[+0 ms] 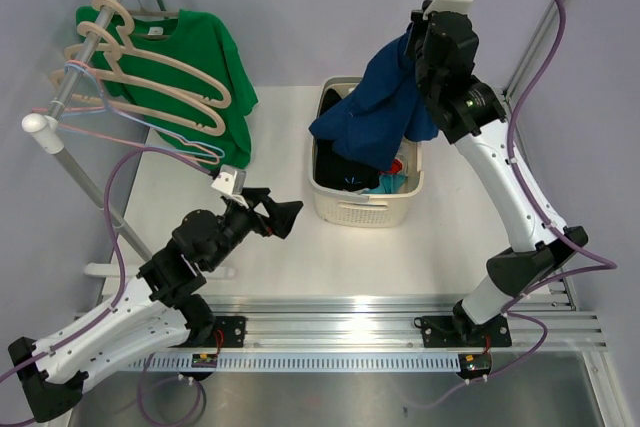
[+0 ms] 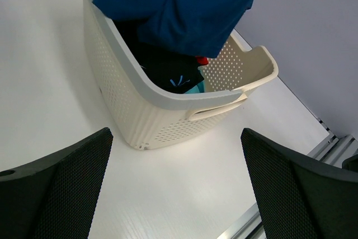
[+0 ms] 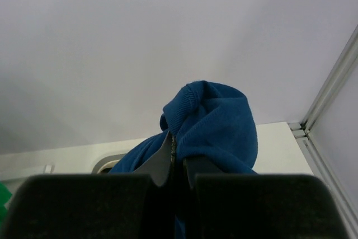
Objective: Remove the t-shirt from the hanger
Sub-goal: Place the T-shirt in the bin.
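The right fingers [image 3: 168,163] are pressed together on a bunched fold of the blue t-shirt [image 1: 370,107], whose length hangs straight down beneath them into the laundry basket [image 1: 365,215] — on no hanger. The green t-shirt [image 1: 215,57] hangs on the rack [image 1: 60,107], up and left of the left fingers [image 1: 284,215] — spread, empty, and on the nearer arm.

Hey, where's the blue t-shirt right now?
The blue t-shirt hangs right of centre in the top view, pinched in the right gripper, dangling over the white laundry basket.
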Tool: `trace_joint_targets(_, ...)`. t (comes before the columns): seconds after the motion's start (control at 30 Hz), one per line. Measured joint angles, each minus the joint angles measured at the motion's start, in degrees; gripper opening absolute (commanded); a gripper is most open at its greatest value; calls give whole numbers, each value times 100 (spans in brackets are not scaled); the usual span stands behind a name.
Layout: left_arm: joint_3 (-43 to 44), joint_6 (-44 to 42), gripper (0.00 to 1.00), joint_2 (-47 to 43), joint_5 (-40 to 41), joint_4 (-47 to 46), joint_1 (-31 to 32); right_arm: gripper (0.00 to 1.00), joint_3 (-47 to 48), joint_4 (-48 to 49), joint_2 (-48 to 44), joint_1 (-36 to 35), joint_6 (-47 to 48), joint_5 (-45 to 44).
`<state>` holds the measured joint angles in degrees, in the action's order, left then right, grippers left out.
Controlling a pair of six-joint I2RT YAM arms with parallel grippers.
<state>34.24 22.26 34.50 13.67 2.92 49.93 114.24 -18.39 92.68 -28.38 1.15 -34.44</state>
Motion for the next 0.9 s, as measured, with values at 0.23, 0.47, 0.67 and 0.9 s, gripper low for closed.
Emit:
trace_joint_targets(0.23,0,-17,99,-4,39,0,0,0,131,-295,273,2,-142,409)
trace_joint_targets(0.47,0,-46,99,-39,142,0,0,0,122,-503,684,4,-656,1690)
trace_joint_targets(0.67,0,-74,99,-39,199,0,0,0,-175,-382,741,4,-1193,2863)
trace_joint_targets(0.9,-15,-103,99,-98,293,4,0,0,-514,-9,699,4,-1856,3567)
